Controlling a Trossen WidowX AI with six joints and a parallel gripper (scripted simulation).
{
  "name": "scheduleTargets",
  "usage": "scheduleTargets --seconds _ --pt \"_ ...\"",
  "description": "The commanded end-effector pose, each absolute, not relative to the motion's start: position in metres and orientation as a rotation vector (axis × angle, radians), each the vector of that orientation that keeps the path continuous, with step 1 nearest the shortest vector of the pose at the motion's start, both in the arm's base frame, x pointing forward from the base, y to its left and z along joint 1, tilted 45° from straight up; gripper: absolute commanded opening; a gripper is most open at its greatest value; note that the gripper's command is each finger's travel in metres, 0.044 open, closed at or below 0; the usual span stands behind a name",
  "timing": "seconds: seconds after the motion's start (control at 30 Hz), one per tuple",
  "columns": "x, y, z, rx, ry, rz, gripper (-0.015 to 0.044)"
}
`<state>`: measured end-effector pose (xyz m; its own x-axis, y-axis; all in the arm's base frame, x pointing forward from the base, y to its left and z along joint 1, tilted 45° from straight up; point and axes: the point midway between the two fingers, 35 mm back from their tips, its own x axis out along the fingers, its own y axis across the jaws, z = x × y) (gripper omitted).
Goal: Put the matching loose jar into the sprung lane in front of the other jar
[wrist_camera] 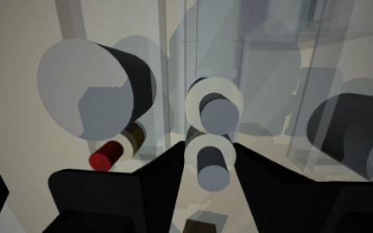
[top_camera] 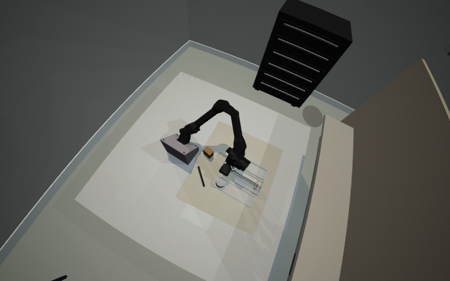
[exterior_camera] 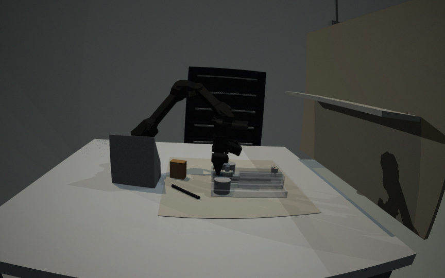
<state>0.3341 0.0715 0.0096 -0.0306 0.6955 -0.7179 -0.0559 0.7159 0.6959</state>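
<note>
My gripper (wrist_camera: 208, 147) (exterior_camera: 219, 173) is shut on a pale round jar (wrist_camera: 190, 156) with a grey knob, upright at the front end of the clear rack (exterior_camera: 258, 195) (top_camera: 251, 205). A matching jar (wrist_camera: 192, 103), also with a grey knob, stands directly behind it in the middle lane. The two look touching or nearly so. A finger hides the held jar in the exterior view. Whether its base rests on the lane floor cannot be told. The pusher plate is too transparent to make out. A red-knobbed jar (wrist_camera: 101, 160) stands to the left in the wrist view.
Wide grey cylinders flank the middle lane, one on the left (wrist_camera: 83, 73) (exterior_camera: 222, 186) (top_camera: 220, 181) and one on the right (wrist_camera: 346, 125) (exterior_camera: 231, 166). A brown block (top_camera: 208, 151) (exterior_camera: 178, 169) and a black rod (top_camera: 201, 176) (exterior_camera: 185, 191) lie on the robot's side of the rack.
</note>
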Motion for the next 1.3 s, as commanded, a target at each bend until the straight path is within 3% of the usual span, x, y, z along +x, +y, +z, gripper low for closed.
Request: scheduleTargets --seconds 0.0,1.1,1.27 --pt "0.3352 0.0725 0.0103 0.556 1.481 0.659 0.0" --pt "0.3305 0.0712 0.0093 0.556 1.481 0.659 0.0" --pt "0.3315 0.071 0.0094 0.556 1.481 0.659 0.0131"
